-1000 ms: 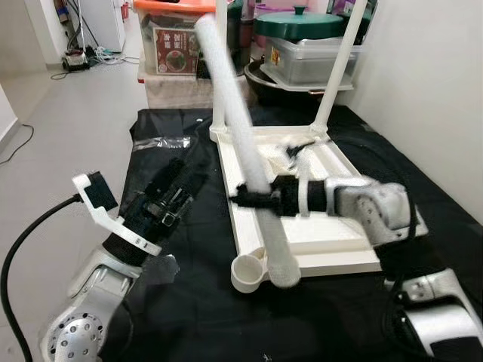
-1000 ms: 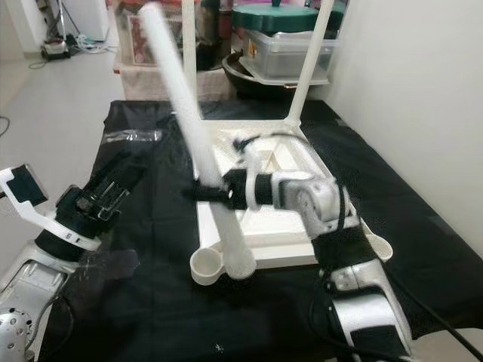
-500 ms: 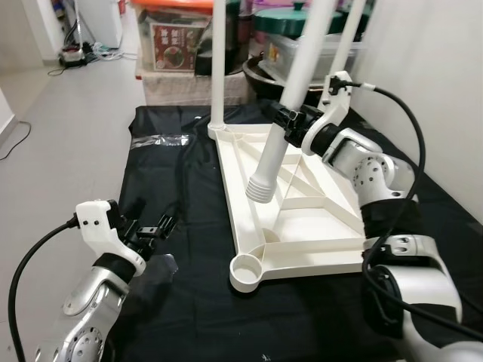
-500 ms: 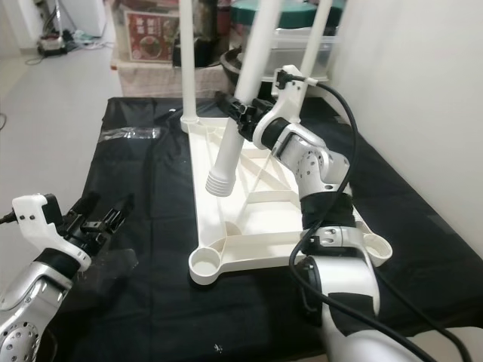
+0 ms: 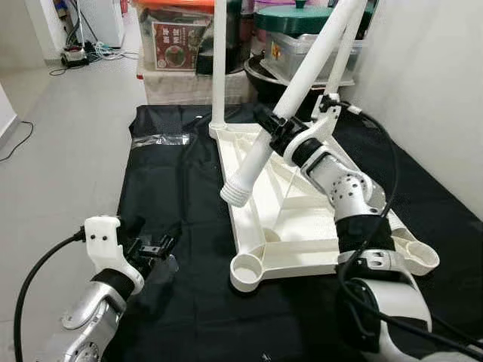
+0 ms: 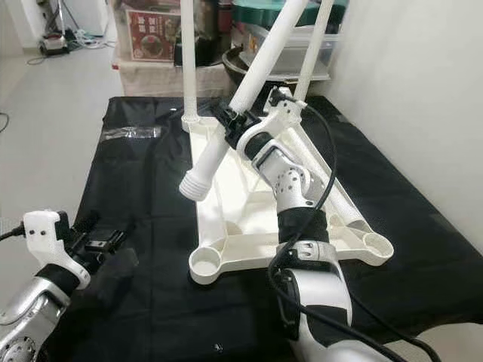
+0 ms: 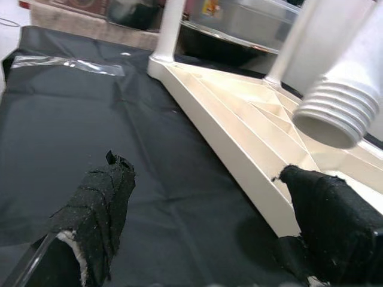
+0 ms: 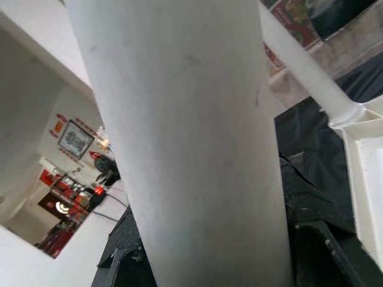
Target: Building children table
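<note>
The white table top (image 5: 302,265) lies upside down on a black cloth (image 5: 181,188). Two white legs (image 5: 219,68) (image 5: 345,53) stand upright in its far corners. Its near corner sockets (image 5: 247,272) (image 5: 419,257) are empty. My right gripper (image 5: 276,130) is shut on a third white leg (image 5: 306,68), held tilted over the table top, with its threaded end (image 5: 237,193) pointing down towards the left. My left gripper (image 5: 155,247) hovers low over the cloth at the near left, open with nothing between its fingers (image 7: 96,203). The threaded end (image 7: 335,116) also hangs ahead of it in the left wrist view.
Storage boxes (image 5: 175,38), a green-lidded pot (image 5: 302,21) and a clear tub (image 5: 309,59) crowd the far end of the cloth. A white wall (image 5: 430,90) runs along the right. A clear plastic wrapper (image 5: 162,139) lies on the cloth. Bare grey floor (image 5: 68,143) lies to the left.
My right gripper has tipped the leg over, so its threaded end swung higher and further left. The left gripper has pulled back low to the near left.
</note>
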Motion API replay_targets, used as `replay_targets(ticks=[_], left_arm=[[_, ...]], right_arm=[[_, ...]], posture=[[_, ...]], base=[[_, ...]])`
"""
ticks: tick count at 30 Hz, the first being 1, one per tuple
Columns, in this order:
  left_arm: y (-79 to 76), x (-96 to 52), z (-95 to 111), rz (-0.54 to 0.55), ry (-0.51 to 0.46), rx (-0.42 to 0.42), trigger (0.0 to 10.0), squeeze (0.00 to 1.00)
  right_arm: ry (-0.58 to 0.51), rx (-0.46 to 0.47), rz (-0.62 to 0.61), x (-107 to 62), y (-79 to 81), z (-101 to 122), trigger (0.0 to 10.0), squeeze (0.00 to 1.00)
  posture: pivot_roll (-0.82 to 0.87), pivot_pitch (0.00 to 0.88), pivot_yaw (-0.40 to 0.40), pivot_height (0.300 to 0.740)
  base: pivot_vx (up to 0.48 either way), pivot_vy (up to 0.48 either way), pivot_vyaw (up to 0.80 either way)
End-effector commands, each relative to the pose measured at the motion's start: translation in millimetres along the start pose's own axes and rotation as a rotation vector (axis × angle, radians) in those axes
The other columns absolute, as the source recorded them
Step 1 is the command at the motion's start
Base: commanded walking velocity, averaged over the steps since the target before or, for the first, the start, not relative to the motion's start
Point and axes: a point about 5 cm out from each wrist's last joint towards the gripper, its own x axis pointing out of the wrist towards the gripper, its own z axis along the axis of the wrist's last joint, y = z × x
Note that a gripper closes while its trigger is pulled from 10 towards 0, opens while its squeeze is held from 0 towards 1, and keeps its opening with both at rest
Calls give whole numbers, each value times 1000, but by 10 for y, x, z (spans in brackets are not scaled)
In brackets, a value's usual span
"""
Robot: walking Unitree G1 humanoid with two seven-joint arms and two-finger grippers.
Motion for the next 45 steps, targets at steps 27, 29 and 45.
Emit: replay_targets(ticks=[27, 29, 45], left_arm=[[-359, -399, 33, -675, 242, 9, 10000, 0], [-343, -384, 45, -677, 242, 17, 10000, 0], [-515, -254, 48, -870, 282, -7, 10000, 0]], right_arm=[[242, 90, 1033, -438, 747, -325, 0, 0], [252, 94, 1050, -451, 766, -352, 0, 0], [382, 121, 1187, -599, 977, -719, 0, 0]], posture=[[136, 0, -69, 740], [137, 0, -68, 740], [118, 0, -55, 740]], base=[[0, 0, 0], [0, 0, 0], [0, 0, 0]])
